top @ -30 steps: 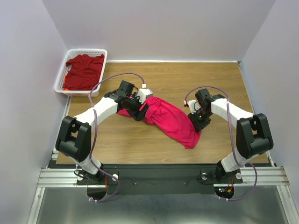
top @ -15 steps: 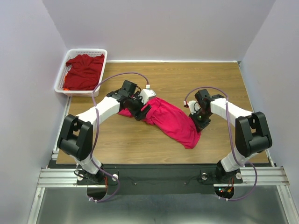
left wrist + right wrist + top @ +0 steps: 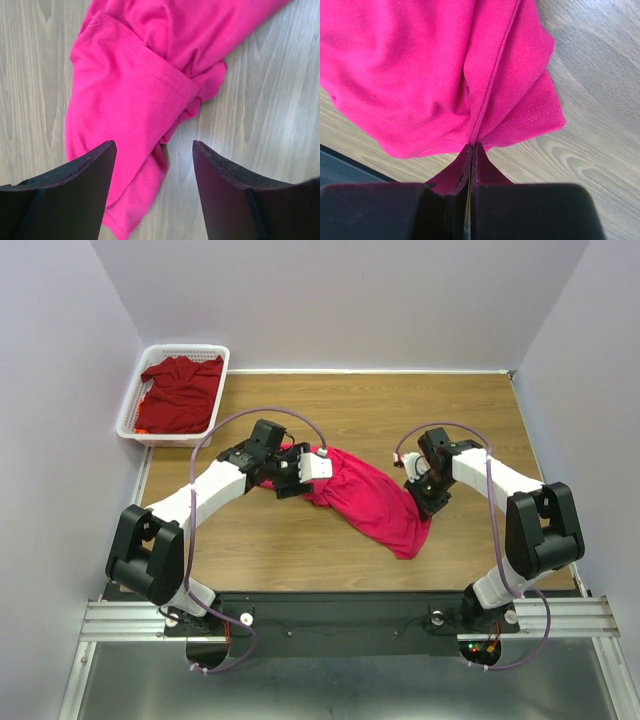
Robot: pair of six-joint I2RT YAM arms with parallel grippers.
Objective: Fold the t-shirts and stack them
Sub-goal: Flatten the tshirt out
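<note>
Pink t-shirt (image 3: 415, 65) in right gripper (image 3: 471, 147), wrist view.

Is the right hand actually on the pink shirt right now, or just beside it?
Touching. In the right wrist view the right hand is shut on a fold of the pink t-shirt.

One pink t-shirt (image 3: 370, 498), one maroon t-shirt (image 3: 180, 392), one white basket (image 3: 128, 408).

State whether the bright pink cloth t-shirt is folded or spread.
Neither: the bright pink cloth t-shirt lies bunched, one end pinched by the right pincer.
</note>
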